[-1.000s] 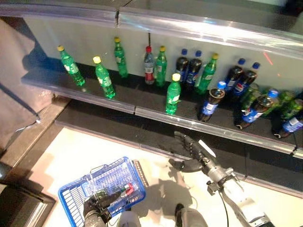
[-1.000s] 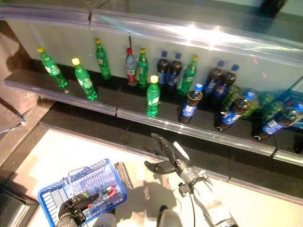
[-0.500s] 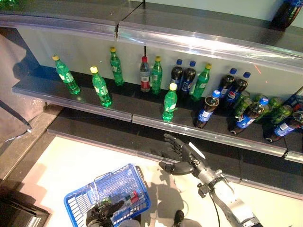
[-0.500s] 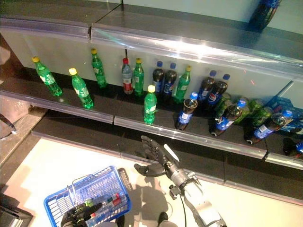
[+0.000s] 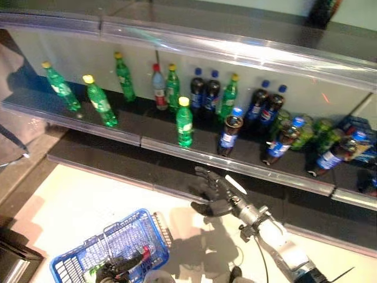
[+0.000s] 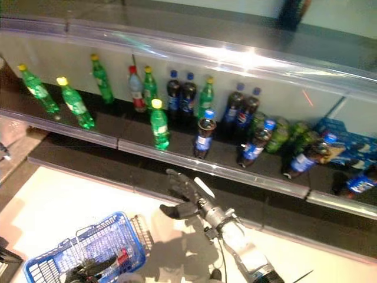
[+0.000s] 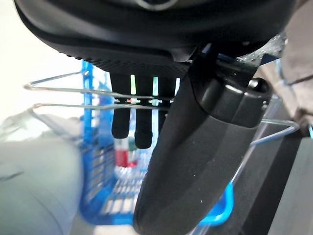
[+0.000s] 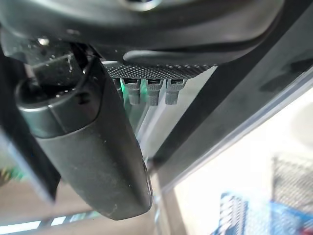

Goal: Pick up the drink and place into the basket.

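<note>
Right robot hand hangs in the air below the shelf edge, fingers spread and nearly straight, thumb out to the side, nothing held. Just above and past it, a lone green bottle with a yellow cap stands upright at the front of the shelf; a dark cola bottle stands beside it. More green and dark bottles line the back of the shelf, those at the far right also standing upright.

Left robot hand sits low at the near rim of the blue basket; in its wrist view the fingers curl over the wire handles, thumb alongside. Inside the basket lies a drink with a red label, on its side against the mesh. Basket is over the pale floor.
</note>
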You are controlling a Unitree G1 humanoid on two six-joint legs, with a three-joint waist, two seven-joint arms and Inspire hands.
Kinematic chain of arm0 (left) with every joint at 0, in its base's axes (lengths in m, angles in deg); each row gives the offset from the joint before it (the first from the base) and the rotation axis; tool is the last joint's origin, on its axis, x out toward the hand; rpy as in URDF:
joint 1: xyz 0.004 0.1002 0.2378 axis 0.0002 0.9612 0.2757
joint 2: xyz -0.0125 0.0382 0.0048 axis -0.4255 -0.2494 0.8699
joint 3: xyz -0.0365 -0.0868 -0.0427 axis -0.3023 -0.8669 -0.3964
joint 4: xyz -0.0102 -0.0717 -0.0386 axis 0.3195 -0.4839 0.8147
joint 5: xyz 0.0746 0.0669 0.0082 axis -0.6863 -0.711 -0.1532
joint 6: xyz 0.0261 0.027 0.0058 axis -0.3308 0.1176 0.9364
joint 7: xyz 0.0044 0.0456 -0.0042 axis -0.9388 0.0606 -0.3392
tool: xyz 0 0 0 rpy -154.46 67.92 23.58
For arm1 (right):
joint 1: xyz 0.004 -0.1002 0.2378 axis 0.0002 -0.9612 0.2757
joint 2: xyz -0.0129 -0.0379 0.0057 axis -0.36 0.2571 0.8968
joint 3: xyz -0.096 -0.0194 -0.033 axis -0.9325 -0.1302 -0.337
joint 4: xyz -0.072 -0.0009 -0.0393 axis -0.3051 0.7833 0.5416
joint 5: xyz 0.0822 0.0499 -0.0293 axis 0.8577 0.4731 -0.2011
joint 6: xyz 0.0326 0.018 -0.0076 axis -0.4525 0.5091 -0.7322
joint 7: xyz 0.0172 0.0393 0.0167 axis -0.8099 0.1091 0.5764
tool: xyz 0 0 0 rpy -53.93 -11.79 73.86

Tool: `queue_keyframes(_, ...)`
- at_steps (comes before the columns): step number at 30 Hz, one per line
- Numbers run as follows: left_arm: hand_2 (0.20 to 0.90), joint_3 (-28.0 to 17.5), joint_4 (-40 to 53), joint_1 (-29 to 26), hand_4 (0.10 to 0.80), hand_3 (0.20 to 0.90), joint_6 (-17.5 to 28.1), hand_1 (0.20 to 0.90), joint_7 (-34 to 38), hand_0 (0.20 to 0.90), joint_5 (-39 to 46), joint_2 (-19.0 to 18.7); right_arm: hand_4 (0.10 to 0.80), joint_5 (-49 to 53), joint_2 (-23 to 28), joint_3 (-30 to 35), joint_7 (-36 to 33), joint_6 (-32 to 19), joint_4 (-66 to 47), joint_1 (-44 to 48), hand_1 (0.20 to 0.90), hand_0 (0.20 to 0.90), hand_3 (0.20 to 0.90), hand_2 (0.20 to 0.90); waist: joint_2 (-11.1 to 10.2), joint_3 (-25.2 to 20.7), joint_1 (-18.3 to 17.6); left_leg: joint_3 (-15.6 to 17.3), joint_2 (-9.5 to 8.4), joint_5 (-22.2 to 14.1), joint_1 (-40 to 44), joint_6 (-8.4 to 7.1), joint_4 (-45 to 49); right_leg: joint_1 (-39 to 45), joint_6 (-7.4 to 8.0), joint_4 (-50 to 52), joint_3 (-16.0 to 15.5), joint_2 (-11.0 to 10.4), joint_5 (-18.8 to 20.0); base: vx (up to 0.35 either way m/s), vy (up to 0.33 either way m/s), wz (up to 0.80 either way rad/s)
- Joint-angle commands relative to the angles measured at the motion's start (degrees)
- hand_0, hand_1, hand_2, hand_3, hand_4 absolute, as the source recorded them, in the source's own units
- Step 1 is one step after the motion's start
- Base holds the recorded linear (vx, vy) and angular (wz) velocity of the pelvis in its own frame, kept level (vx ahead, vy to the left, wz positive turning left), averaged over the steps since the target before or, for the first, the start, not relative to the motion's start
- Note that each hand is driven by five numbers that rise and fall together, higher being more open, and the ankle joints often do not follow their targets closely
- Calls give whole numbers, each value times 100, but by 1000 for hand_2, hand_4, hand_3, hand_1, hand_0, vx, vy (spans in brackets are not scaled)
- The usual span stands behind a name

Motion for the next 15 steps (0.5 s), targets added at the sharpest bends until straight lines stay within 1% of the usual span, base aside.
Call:
queue_keyframes(1,300,417,715,-99,100,200,548,300,-367,300,-278,-262,800,298,-206,299,131,-663,-906,105,900,900,900,900,-197,-202,-182,364,-13,84,-693,-427,557,231,-225,15,-499,-187,134,-36,-298,33)
queue_keyframes(2,300,461,697,-116,100,200,555,300,-363,300,-285,-224,800,249,-195,302,147,-731,-863,61,900,900,900,900,-218,-215,-178,264,-278,-63,-769,-359,687,229,-239,-43,-519,-183,155,-19,-223,51)
queue_keyframes(3,300,502,707,-108,100,200,565,300,-319,300,-282,-174,800,238,-182,281,176,-791,-790,54,900,900,900,900,-225,-236,-157,112,-580,-217,-794,-288,748,208,-241,-95,-473,-177,180,20,-190,33)
queue_keyframes(4,300,547,735,-81,100,200,564,300,-259,300,-258,-142,800,254,-193,263,225,-787,-693,94,900,900,900,900,-199,-271,-134,58,-990,-395,-808,-219,857,209,-269,-201,-446,-129,204,31,-125,4)
queue_keyframes(5,300,548,736,-80,100,200,562,300,-256,300,-256,-142,800,253,-194,263,228,-785,-686,98,900,900,900,900,-197,-270,-132,61,-1011,-410,-806,-214,869,218,-269,-209,-446,-127,203,63,-106,-19)
queue_keyframes(6,300,550,726,-73,100,200,531,300,-240,300,-252,-139,800,224,-211,281,250,-767,-633,115,900,900,900,900,-164,-283,-126,124,-1220,-484,-815,-185,929,266,-300,-275,-462,-79,204,63,-51,-2)
queue_keyframes(8,300,535,719,-41,100,200,500,300,-244,300,-287,-115,800,182,-272,302,228,-701,-650,94,900,900,900,900,-108,-293,-121,209,-1436,-556,-819,-143,919,322,-311,-316,-479,-21,200,85,-36,11)
queue_keyframes(9,300,542,732,3,100,200,489,300,-246,300,-315,-100,800,79,-337,287,177,-655,-692,54,900,900,900,900,-64,-293,-121,254,-1577,-601,-807,-99,856,334,-321,-300,-477,20,189,102,30,7)
queue_keyframes(10,300,544,729,46,100,200,478,300,-238,300,-279,-86,800,-27,-387,259,152,-615,-723,17,900,900,900,900,-29,-284,-112,219,-1691,-613,-786,-64,747,345,-324,-290,-451,60,187,85,45,5)
queue_keyframes(11,300,544,722,50,100,200,477,300,-240,300,-268,-82,800,-37,-393,254,149,-610,-724,13,900,900,900,900,-26,-283,-110,205,-1703,-613,-780,-60,726,347,-323,-290,-445,63,187,81,79,-12)
queue_keyframes(13,300,529,669,86,100,200,516,300,-253,300,-252,-20,800,-100,-420,205,173,-611,-720,-18,900,900,900,900,-36,-279,-106,33,-1767,-663,-719,-39,644,339,-332,-262,-366,80,164,73,92,-19)
queue_keyframes(15,300,536,677,138,100,200,512,300,-286,300,-280,11,800,-153,-402,210,190,-642,-774,-147,900,900,900,900,-51,-297,-131,59,-1803,-749,-632,-8,509,354,-321,-228,-352,83,126,72,102,-2)
